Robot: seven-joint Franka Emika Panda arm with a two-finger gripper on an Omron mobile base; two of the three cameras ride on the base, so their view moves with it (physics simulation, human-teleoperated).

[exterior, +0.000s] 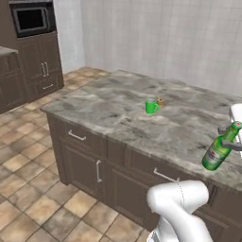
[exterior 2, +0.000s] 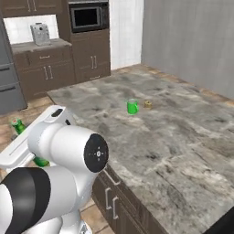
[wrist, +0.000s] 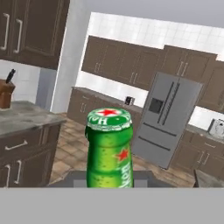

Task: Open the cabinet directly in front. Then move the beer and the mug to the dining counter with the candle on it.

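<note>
While the arm stays short of the near edge of the dining counter (exterior: 118, 118), its gripper (exterior: 231, 142) is clamped around the neck of the one beer (exterior: 218, 147), which hangs tilted above the floor, base toward the counter front and cap up toward the hand. Seen from the hand, that bottle's green neck and starred cap rise straight up between the fingers. On the counter front below run two short drawer handles (exterior: 76, 136) and one vertical door handle (exterior: 98, 171). Farther back, near the middle of the slab, one mug (exterior: 151, 106) stands upright, and just beside it, apart from it, sits one candle (exterior: 160, 101). Beyond the counter, against the far wall, one built-in microwave (exterior 2: 87, 17) sits above dark cabinets, and one toaster (exterior 2: 40, 34) stands on the side counter to its left.
</note>
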